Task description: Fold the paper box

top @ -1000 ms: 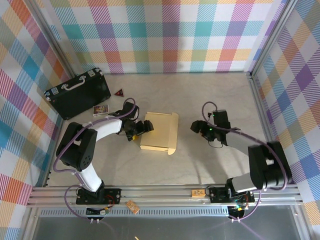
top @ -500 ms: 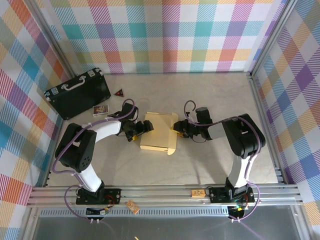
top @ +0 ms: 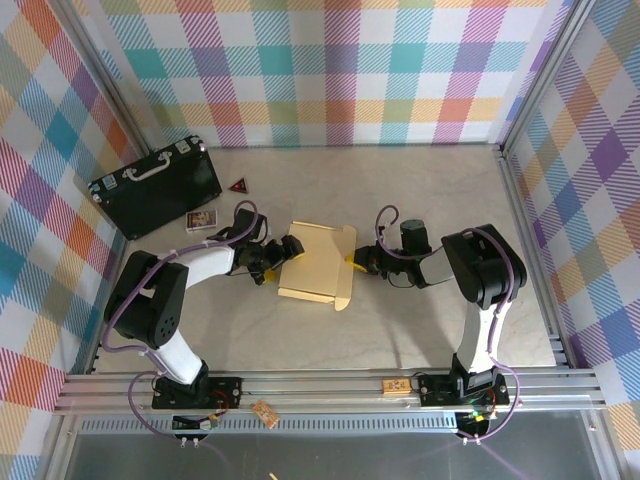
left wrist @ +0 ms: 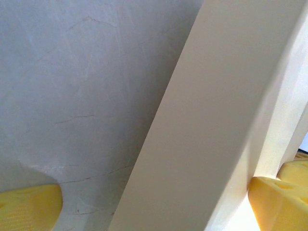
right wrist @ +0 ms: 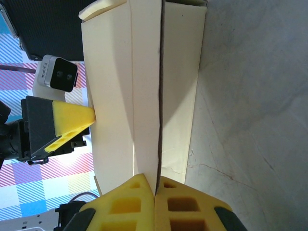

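1. The top external camera sits above and behind the arm bases [top: 200, 388], looking down on the whole table [top: 420, 200]; bases at 6 o'clock, back wall [top: 320, 70] at 12.
2. The left wrist camera is pressed close to the paper box [left wrist: 207, 125], facing along its side wall.
3. The right wrist camera, also near, looks across that box toward the left gripper's fingertip [right wrist: 72, 122] at 9 o'clock; the overhead view shares both.

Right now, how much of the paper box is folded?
Mostly shaped, it seems: the paper box already looks like a shallow tan box with its lid down. In hand: the right pincer is shut on its right wall's edge, while the left pincer sits open astride the left wall. Left: a flap pokes out at the near right corner, probably needing tucking.
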